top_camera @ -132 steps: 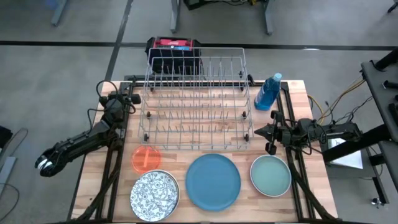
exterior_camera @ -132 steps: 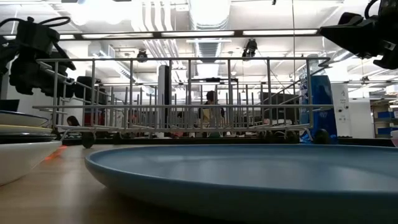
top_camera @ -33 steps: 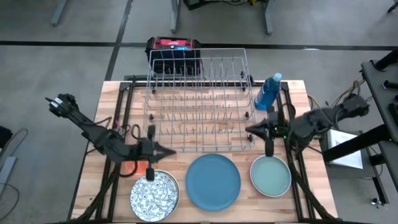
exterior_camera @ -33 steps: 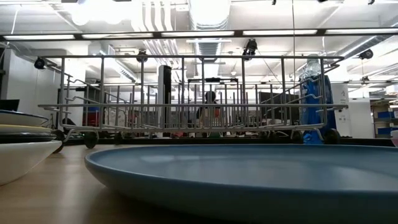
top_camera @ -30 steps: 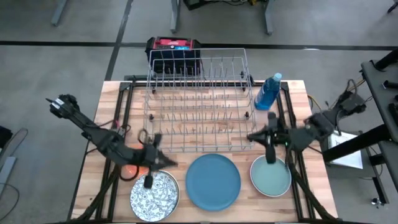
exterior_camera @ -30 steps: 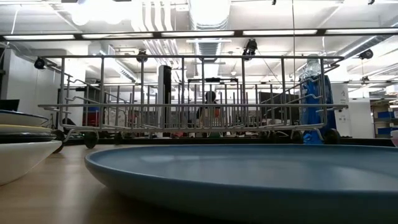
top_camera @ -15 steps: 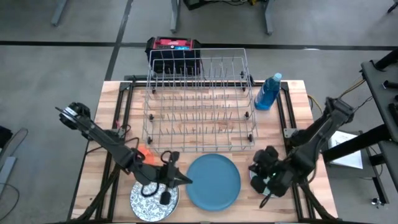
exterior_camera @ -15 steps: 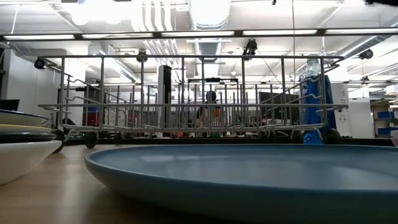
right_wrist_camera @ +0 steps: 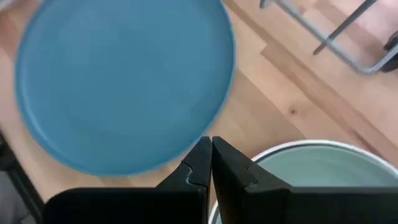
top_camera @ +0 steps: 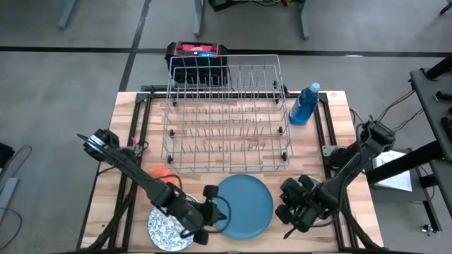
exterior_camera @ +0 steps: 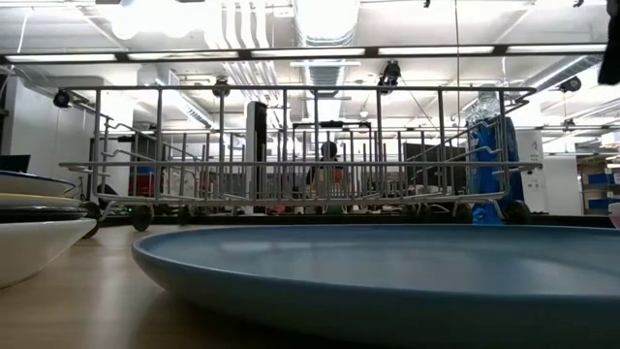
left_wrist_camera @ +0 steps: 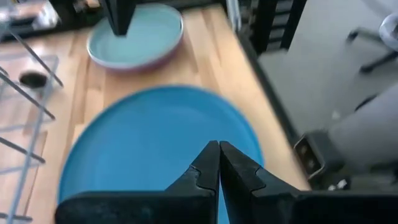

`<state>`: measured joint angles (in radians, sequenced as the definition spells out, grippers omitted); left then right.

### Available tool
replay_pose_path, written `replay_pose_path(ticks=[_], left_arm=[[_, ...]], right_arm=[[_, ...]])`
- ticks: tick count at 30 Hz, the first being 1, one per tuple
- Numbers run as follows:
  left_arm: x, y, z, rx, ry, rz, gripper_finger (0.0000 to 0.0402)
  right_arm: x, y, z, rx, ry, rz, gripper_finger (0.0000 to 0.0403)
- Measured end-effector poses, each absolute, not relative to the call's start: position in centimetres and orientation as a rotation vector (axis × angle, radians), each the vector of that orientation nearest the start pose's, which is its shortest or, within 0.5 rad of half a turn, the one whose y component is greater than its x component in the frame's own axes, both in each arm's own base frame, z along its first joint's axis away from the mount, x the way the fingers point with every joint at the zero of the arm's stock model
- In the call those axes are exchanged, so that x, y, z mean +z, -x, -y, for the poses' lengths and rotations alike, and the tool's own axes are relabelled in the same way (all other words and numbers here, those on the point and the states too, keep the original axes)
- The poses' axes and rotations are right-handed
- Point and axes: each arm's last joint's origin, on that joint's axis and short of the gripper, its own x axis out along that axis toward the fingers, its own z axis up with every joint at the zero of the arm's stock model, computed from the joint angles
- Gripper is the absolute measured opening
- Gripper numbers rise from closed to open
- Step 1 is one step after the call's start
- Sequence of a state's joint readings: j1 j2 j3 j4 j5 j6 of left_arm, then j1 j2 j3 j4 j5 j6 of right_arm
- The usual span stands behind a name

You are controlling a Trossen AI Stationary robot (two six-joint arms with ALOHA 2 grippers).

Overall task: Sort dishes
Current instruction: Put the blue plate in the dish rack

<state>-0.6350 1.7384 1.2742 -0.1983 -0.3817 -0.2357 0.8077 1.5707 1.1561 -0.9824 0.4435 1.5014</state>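
**Inspector A:** Front row first. What lies at the near edge of the table (top_camera: pixel 127 134)?

**Inspector B:** The patterned plate (top_camera: pixel 161 229) sits at the front left. The large blue plate (top_camera: pixel 244 204) is centre, flat on the wood. The teal-green plate (left_wrist_camera: pixel 135 36) is at the front right.

**Inspector A:** And the arms?

**Inspector B:** The left gripper (top_camera: pixel 220 209) is over the blue plate's left rim, fingers clenched together, holding nothing. The right gripper (top_camera: pixel 284 233) is low between the blue and teal-green plates, pinched closed and empty.

**Inspector A:** Further back?

**Inspector B:** The small orange plate (top_camera: pixel 159 173) lies behind the patterned one, partly covered by the left arm. The wire rack (top_camera: pixel 224 116) stands mid-table with no dishes in it. The blue bottle (top_camera: pixel 305 104) stands upright just beside its right end.
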Motion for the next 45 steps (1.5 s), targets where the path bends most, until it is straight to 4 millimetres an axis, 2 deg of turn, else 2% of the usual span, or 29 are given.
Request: replay_pose_path(ticks=[6, 15, 29, 37, 45], left_arm=[[21.6, -33.4, 22.8, -0.156, -0.167, -0.706, 0.0000], [17.0, -35.0, 21.9, -0.109, -0.156, -0.824, 0.0000], [13.8, -35.5, 22.2, -0.106, -0.150, -0.881, 0.0000], [12.3, -35.6, 22.3, -0.096, -0.141, -0.905, 0.0000], [11.1, -36.1, 22.6, -0.088, -0.121, -0.881, 0.0000]], right_arm=[[21.0, -21.9, -20.1, -0.603, -0.522, -1.049, 0.0038], [19.4, -23.4, -19.5, -0.641, -0.490, -1.075, 0.0111], [17.0, -25.5, -18.9, -0.652, -0.438, -1.094, 0.0193], [15.2, -25.6, -18.9, -0.684, -0.413, -1.135, 0.0201], [13.5, -24.7, -17.9, -0.703, -0.453, -1.151, 0.0202]])
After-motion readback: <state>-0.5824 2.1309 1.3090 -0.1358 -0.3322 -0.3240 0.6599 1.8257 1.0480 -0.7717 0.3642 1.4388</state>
